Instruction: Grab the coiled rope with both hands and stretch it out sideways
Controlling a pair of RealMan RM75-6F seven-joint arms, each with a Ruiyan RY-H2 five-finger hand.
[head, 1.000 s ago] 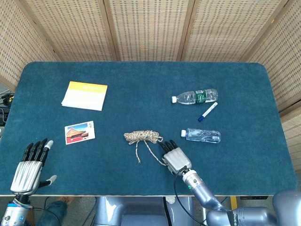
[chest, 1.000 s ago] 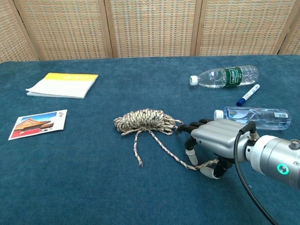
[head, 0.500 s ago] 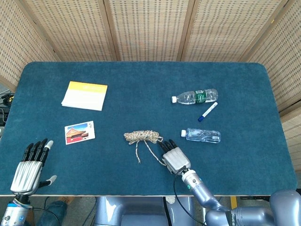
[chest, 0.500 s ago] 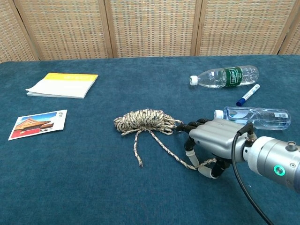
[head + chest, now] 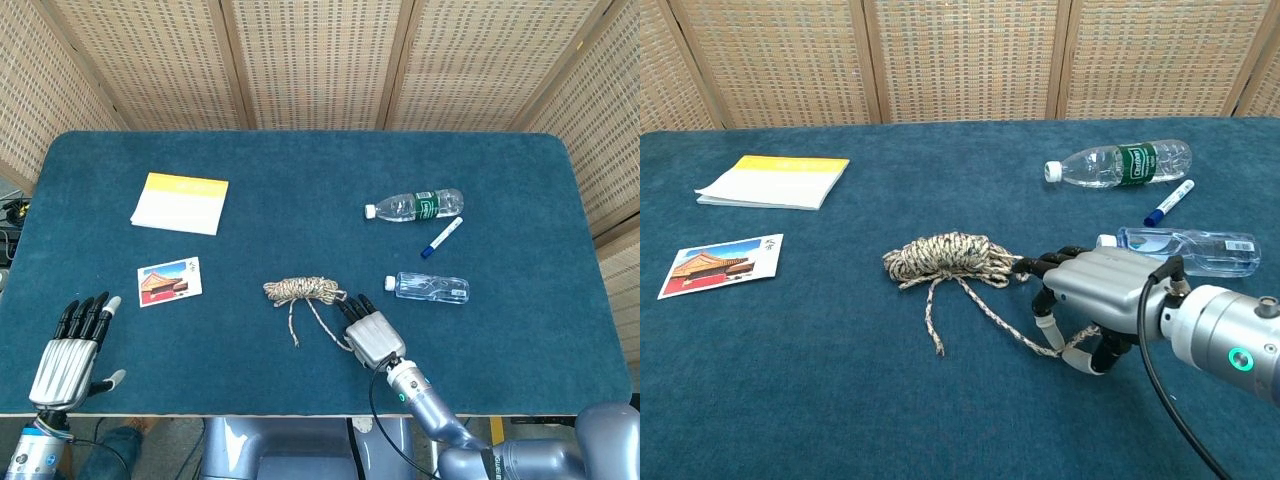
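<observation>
The coiled rope (image 5: 300,290) (image 5: 945,255), speckled beige, lies mid-table with two loose tails trailing toward me. One tail runs right to my right hand (image 5: 370,335) (image 5: 1095,295), which rests palm down just right of the coil. Its fingers (image 5: 1045,322) curl down and, with the thumb, pinch the end of that tail, lifting it slightly. The other tail lies free on the cloth. My left hand (image 5: 68,350) is at the near left table edge, far from the rope, fingers spread and holding nothing. The chest view does not show it.
A yellow-and-white booklet (image 5: 180,202) and a postcard (image 5: 169,281) lie at the left. Two clear plastic bottles (image 5: 415,205) (image 5: 428,288) and a blue marker (image 5: 441,237) lie at the right, the nearer bottle just behind my right hand. Wicker screens stand behind the blue table (image 5: 300,160).
My right hand has edged toward the coil and its thumb and fingers have drawn in on the rope tail, raising its end a little. The left hand has shifted slightly forward.
</observation>
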